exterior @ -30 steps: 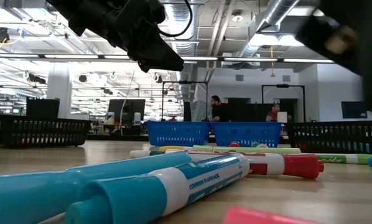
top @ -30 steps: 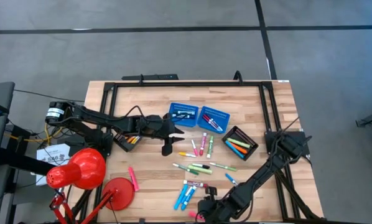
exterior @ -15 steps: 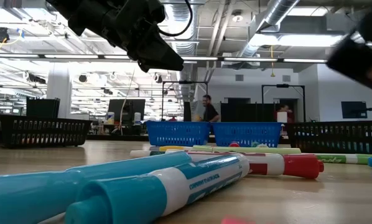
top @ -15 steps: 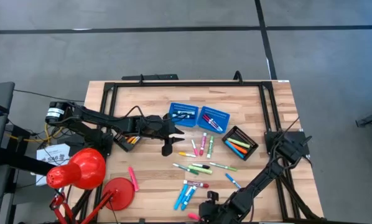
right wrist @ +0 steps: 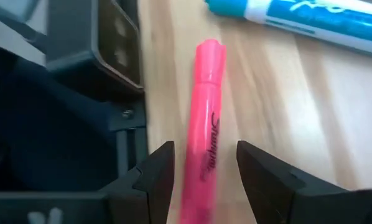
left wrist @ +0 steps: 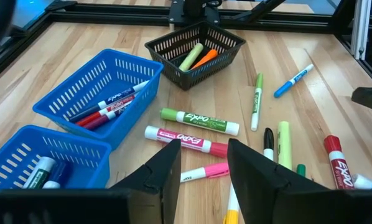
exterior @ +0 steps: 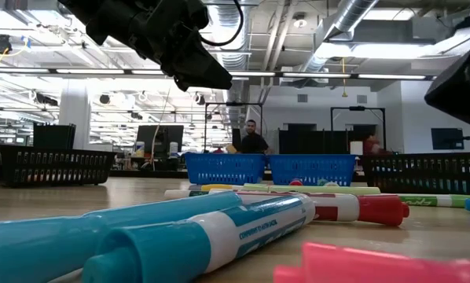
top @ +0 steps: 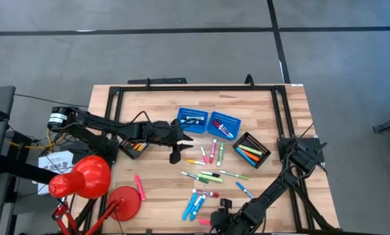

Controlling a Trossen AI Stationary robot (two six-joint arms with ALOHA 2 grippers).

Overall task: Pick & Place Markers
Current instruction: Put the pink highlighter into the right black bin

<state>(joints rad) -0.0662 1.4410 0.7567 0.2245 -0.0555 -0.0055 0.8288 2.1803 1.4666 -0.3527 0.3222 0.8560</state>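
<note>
1. A pink marker [right wrist: 204, 130] is seen lying flat on the desk [top: 156, 104] at its near edge, lengthwise between the spread fingers of the right gripper [right wrist: 204, 177]; neither finger is shown touching it, so nothing is grasped.
2. In the high view the right gripper [top: 216, 222] is placed low over the near edge, just beside the cluster of blue markers [top: 194, 205], with its arm running back to the right edge.
3. In the low view the same pink marker [exterior: 376, 267] is shown in the near foreground, with blue markers [exterior: 188, 236] beside it and a red-capped marker [exterior: 361, 209] farther back.
4. More markers [top: 211, 175] are scattered loose across the middle of the desk; a single pink one [top: 139, 187] lies apart toward the left edge.
5. Some markers are held in the two blue baskets [top: 208, 121] set side by side toward the far edge, and green and orange ones in the black tray [top: 251, 150] to their right.
6. The left gripper [top: 177, 147] is held above the desk just left of the baskets, fingers parted and empty; through its wrist view a green marker [left wrist: 198, 121] and a pink one [left wrist: 186, 140] are seen beyond the fingers [left wrist: 164, 171].
7. A red lamp [top: 84, 179] stands at the near left corner.
</note>
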